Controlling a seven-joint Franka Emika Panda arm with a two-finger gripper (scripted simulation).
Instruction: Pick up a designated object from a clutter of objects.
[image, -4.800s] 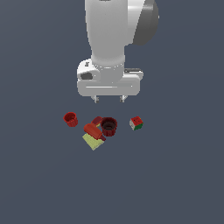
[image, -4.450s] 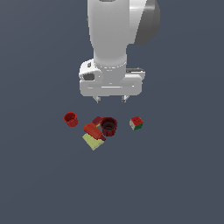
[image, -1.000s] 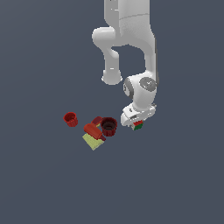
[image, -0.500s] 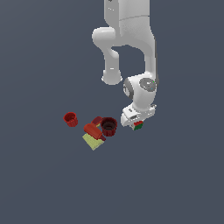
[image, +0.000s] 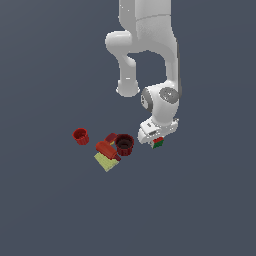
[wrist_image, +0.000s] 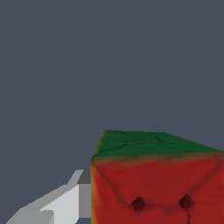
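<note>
The designated object, a small cube with red and green faces, sits at the exterior view's right of the clutter of objects, partly hidden under my hand. My gripper is down over it. The wrist view shows the cube very close, green face up and red face toward the camera. One grey finger presses flat against its side. The other finger is hidden behind the cube. The gripper looks shut on the cube, which still seems to rest low by the floor.
A dark-red ribbed cup stands just beside the cube, toward the exterior view's left. Further that way lie a red block, a pale yellow flat piece and a second red cup. The floor is plain grey-blue.
Since the earliest frames the arm has swung down from high above the clutter to the cube. Over the last second nothing visibly moved.
</note>
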